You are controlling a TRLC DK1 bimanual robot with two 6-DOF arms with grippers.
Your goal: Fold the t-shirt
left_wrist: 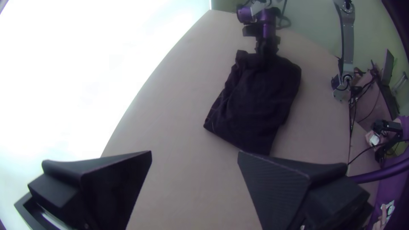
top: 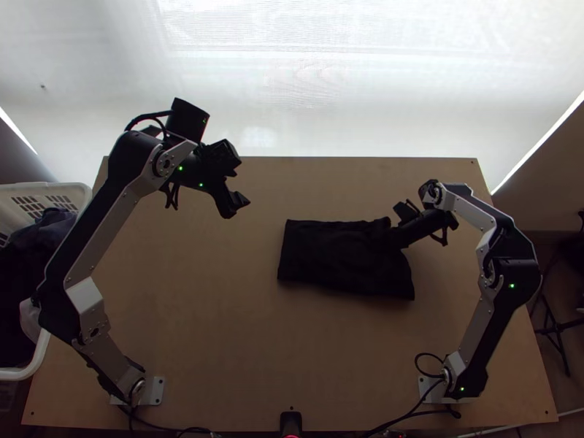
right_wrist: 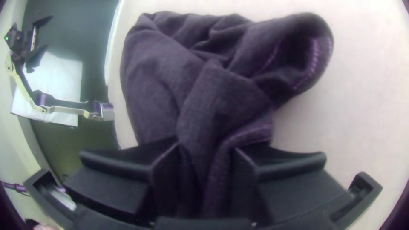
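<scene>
Two claws are in your charge, and just one has hold of the T-shirt (top: 336, 255). Your right gripper (top: 396, 235) is grasping it at the far right part, with the cloth bunched between the two black fingers (right_wrist: 166, 170). Next to that pinch you can see creases running through the fabric and a stitched edge (right_wrist: 315, 59) curling round in an open loop.

The rest of the T-shirt lies folded into a compact, roughly rectangular bundle on the wooden table (top: 190, 306), right of the middle. From your right gripper, it extends left and toward the near side.

Your left gripper (top: 242, 184) is released, its fingers parted wide with nothing between them. You have it raised at the far left part of the table, well apart from the T-shirt, which lies to its right and a bit nearer.

Beyond the table's left side, you have a white basket (top: 73, 190) with dark cloth (top: 44, 230) in it.
</scene>
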